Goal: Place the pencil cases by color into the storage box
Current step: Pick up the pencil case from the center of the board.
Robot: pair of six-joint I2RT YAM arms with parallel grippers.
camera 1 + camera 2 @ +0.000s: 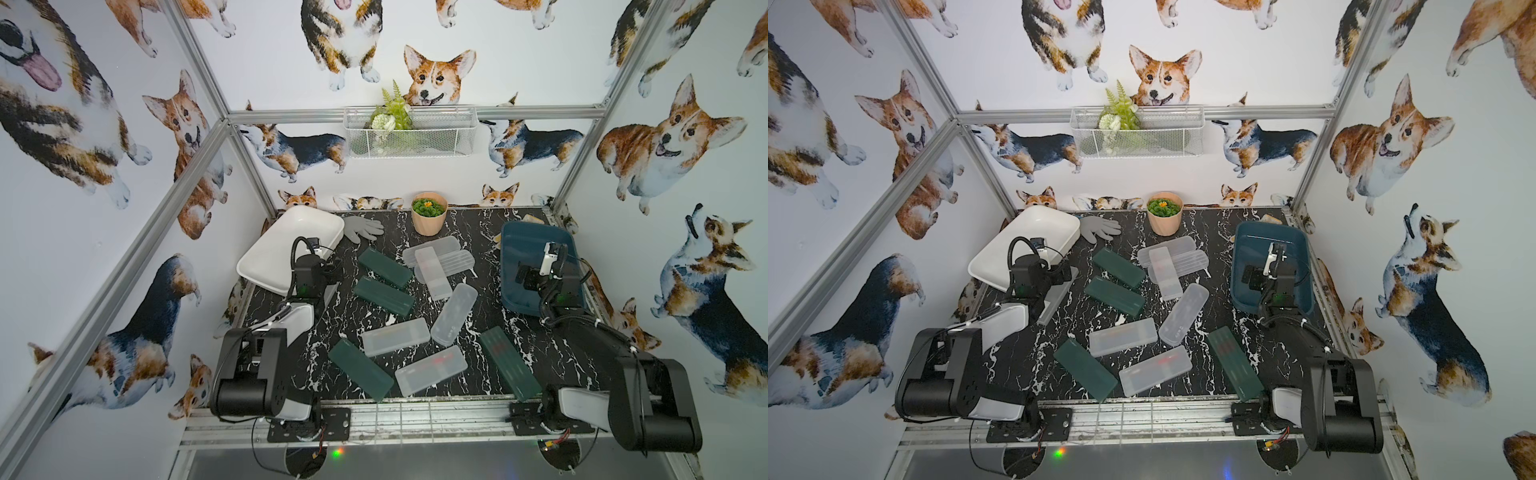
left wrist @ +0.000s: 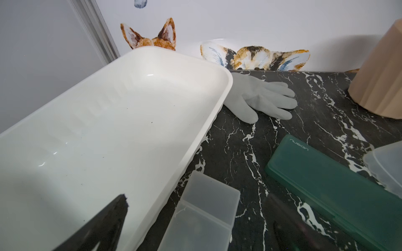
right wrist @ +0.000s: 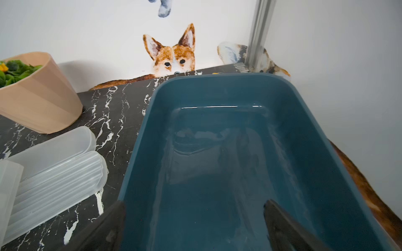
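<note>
Above the marble table (image 1: 324,316), left hand (image 1: 332,268) and right hand (image 3: 195,217) both spread wide.

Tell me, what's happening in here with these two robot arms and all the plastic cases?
A robot is sorting pencil cases by colour into two tubs, and nothing is sorted yet. The white tub and the blue tub are both empty. Green cases and clear cases all lie on the marble table. The left fingers are open above a clear case beside the white tub. The right fingers are open over the blue tub, holding nothing.
</note>
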